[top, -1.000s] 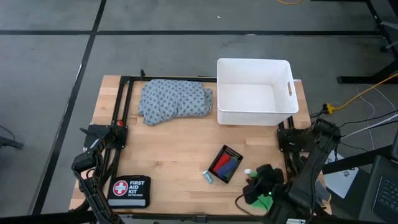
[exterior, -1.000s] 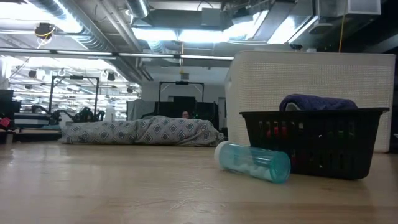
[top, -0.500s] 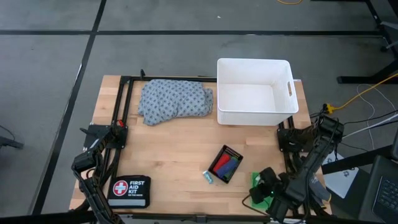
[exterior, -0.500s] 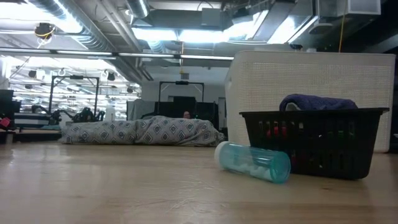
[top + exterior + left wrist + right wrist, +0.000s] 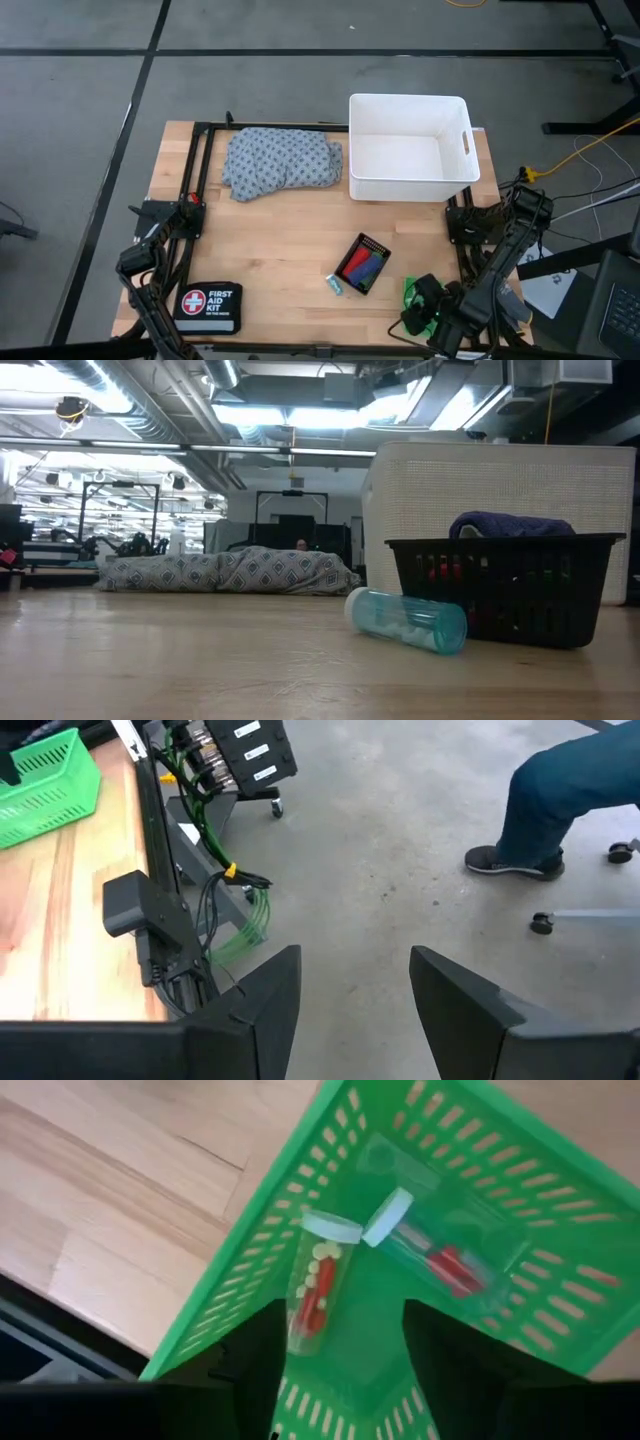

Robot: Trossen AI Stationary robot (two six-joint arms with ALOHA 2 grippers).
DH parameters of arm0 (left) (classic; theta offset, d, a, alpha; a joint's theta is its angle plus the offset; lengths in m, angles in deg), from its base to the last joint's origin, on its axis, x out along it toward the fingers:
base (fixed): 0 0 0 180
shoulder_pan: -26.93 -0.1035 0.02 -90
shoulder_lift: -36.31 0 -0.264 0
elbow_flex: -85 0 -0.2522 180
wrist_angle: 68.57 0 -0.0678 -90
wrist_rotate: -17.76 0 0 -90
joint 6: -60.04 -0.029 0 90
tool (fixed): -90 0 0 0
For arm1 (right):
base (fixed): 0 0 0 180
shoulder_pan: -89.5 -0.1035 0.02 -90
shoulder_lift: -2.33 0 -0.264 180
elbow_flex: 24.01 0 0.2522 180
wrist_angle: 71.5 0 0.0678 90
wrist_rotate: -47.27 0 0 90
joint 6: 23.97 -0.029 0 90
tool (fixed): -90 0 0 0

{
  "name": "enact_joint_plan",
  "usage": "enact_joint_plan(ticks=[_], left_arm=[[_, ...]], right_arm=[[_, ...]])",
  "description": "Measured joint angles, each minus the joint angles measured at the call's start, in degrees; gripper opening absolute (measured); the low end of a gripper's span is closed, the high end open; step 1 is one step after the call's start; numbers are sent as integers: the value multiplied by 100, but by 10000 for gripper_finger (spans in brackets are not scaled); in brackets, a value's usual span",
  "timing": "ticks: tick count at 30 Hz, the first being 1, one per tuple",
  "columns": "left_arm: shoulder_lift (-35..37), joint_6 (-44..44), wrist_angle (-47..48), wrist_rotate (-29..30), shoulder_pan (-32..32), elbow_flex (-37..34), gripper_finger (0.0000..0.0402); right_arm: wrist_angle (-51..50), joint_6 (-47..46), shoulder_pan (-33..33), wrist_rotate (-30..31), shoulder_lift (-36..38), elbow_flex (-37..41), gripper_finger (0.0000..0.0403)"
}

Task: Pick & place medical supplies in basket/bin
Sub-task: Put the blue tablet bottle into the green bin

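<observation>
The blue-grey dotted cloth (image 5: 282,162) lies bunched at the table's far left, also in the low view (image 5: 225,572). The white tub (image 5: 410,148) stands at the far right. The black mesh tray (image 5: 362,263) holds red, blue and green rolls. A teal vial (image 5: 334,285) lies on its side beside the mesh tray, as the low view (image 5: 405,620) shows. The green tray (image 5: 430,1230) holds two clear white-capped vials (image 5: 315,1290). My right gripper (image 5: 345,1370) hangs open and empty over the green tray (image 5: 412,295). My left gripper (image 5: 350,1010) is open and empty out past the table's near edge, toward the left.
The black FIRST AID KIT pouch (image 5: 208,308) lies at the near left corner. A black frame (image 5: 195,180) runs along the table's left and far edges. A person's leg (image 5: 560,800) shows on the floor beyond the table.
My right gripper has drawn back toward the table's near right corner, and the far part of the green tray shows from under it. Everything else on the table has kept still.
</observation>
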Motion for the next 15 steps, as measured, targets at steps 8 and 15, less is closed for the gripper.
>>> enact_joint_plan(ticks=[8,15], left_arm=[[22,-474,97,436,-179,0,184],[105,-173,861,245,-773,-1,184]], right_arm=[[-1145,-150,9,870,-2,-824,238],[-1437,481,64,2750,-1,-1995,223]])
